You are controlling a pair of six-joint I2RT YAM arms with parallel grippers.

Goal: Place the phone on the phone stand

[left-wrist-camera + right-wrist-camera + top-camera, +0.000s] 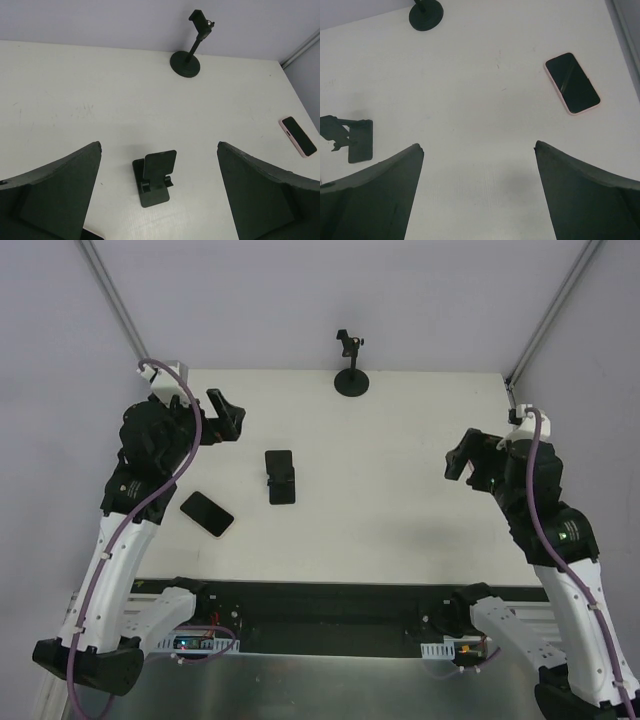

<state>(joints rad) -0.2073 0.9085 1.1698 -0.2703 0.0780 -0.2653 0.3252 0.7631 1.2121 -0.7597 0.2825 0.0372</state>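
Note:
A black phone stand (pixel 281 478) sits left of the table's middle; it also shows in the left wrist view (pixel 155 176) and in the right wrist view (pixel 351 138). A dark phone (pixel 206 513) lies flat to the near left of the stand. A second phone in a pink case (pixel 572 83) lies near the table's right edge, also showing in the left wrist view (pixel 298 136); my right arm hides it from the top camera. My left gripper (pixel 228 415) (pixel 159 144) is open and empty, held above the table to the left of the stand. My right gripper (pixel 460 458) (pixel 477 145) is open and empty.
A black tripod holder (pixel 350 370) on a round base stands at the back edge near the wall; it also shows in the left wrist view (pixel 187 59). The white table (pixel 400 500) is walled at the back and sides.

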